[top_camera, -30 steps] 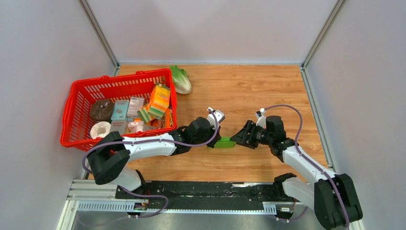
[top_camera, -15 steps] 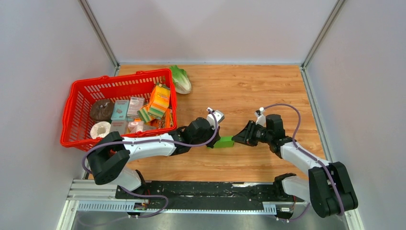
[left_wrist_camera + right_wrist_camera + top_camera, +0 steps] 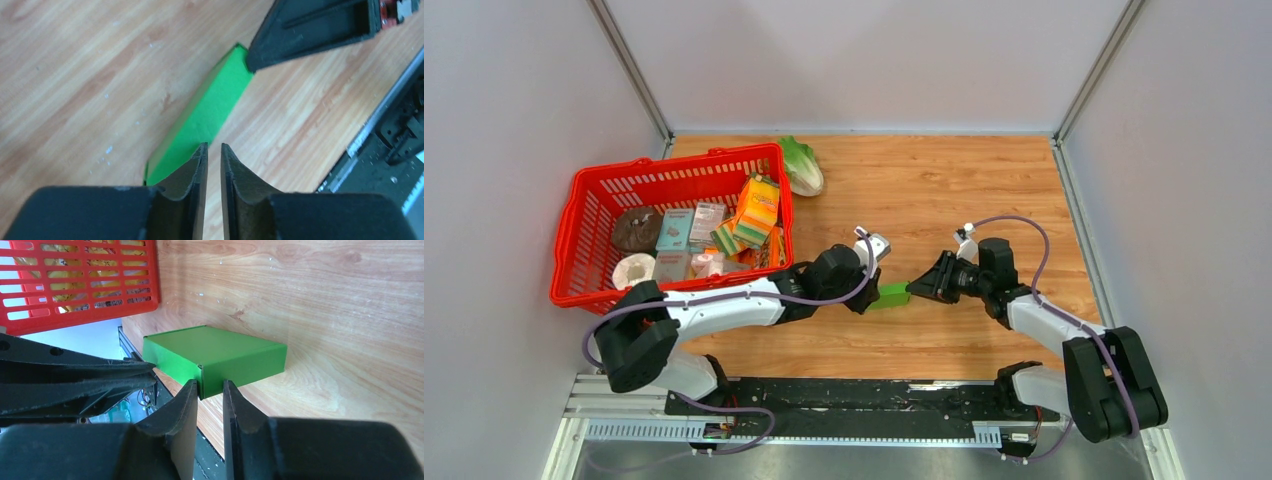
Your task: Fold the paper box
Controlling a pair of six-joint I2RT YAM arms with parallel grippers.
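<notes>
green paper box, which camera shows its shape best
Right wrist: the paper box sits nearly whole, its closed top and two side walls visible. Left wrist shows the box only as a slanted strip, its ends partly covered. Top external shows just a small green sliver.

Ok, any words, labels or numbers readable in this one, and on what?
No text can be read in any view.
Bright green flat card box: plain, no print.
Printed cartons in the red plastic basket: print too small to read.
</notes>
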